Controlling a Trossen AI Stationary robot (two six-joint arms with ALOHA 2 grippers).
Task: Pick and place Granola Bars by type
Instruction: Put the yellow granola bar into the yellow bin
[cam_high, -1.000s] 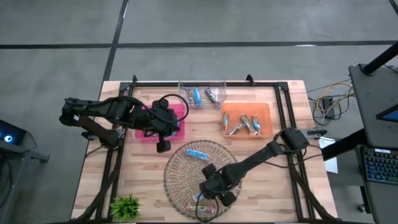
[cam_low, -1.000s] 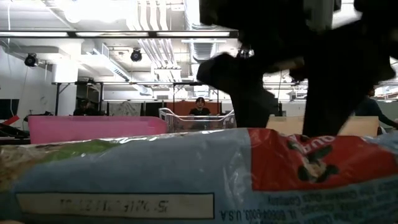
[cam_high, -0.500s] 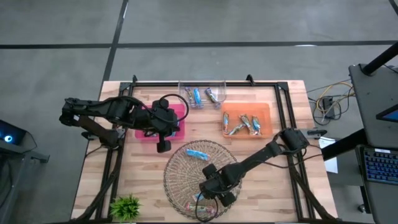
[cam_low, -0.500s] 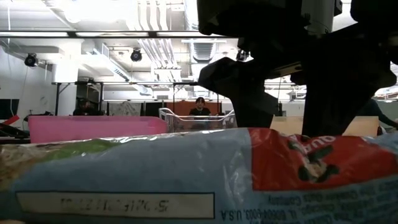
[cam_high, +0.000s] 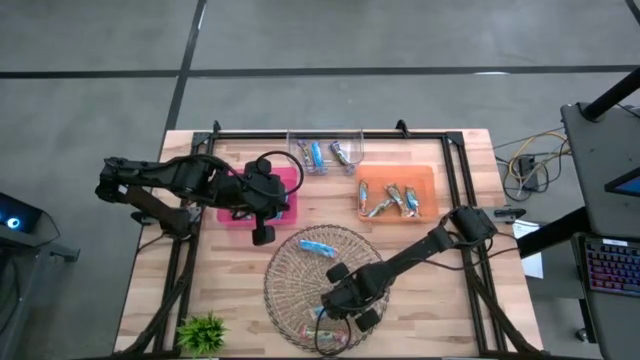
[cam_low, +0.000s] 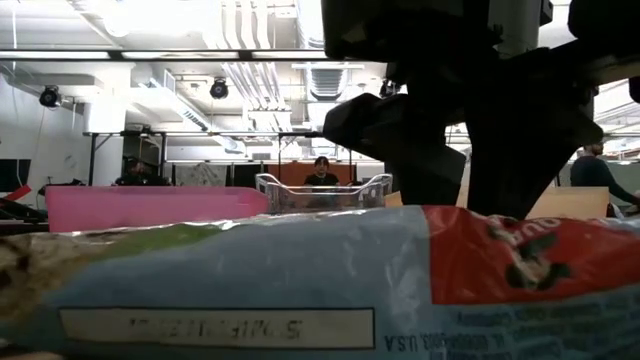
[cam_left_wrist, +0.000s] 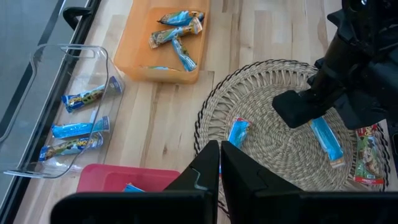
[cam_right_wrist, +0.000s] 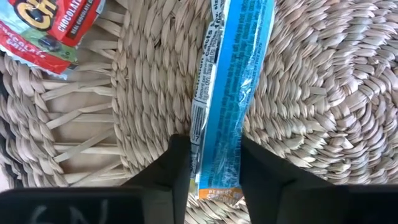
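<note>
Now — right gripper (cam_right_wrist: 209, 165) pinching blue bar (cam_right_wrist: 230, 87) on mat (cam_right_wrist: 323, 112) near bench's front edge | squeeze squarely, lift straight | left gripper (cam_left_wrist: 220, 163) pressed together.

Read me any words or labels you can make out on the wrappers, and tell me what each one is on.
"CHOCOLATE": red and white wrapper on the wicker mat, with large letters "CH" cut off above it.
"U.S.A": bottom edge of the big blue and red wrapper in the low view, upside down.
Blue bar between the right fingers: print too blurred to read.
</note>
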